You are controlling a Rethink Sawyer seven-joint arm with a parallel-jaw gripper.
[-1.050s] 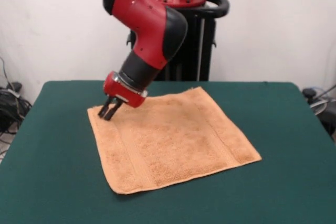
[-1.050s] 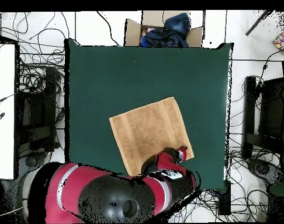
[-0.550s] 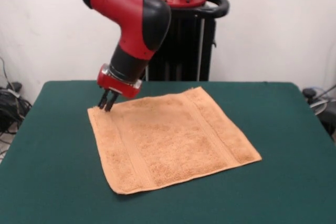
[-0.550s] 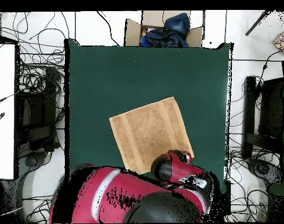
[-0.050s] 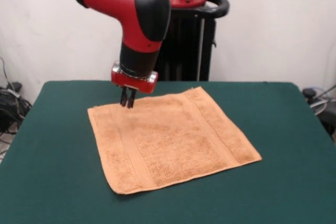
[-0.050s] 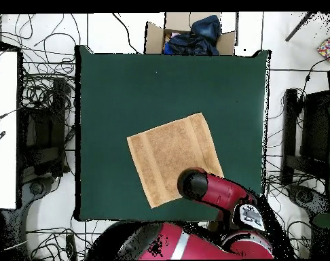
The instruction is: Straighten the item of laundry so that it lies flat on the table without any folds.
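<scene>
Towel (image 5: 170, 141): peach terry square, spread on the green table (image 5: 283, 129), towards the middle and a little nearer the robot's side; turned at an angle to the table edges, all four corners showing.
Lie of the cloth: no fold or tucked corner visible in the front view; the overhead view hides the near-robot corner under the arm (image 6: 222, 197), so that corner is judged from the front view alone.
Gripper (image 5: 127, 101): pointing straight down over the towel's far edge, the two dark fingers drawn close together with nothing between them; tips just above the cloth or barely touching, I cannot tell which.
Step in hand: judged to be the finish, clearing the arm off a towel that looks flat.
How to do it well: lift straight up before moving sideways, so the tips cannot snag terry loops and drag the edge into a ridge.
Check: once clear, look for a wrinkle beside the woven band (image 5: 131, 153).
</scene>
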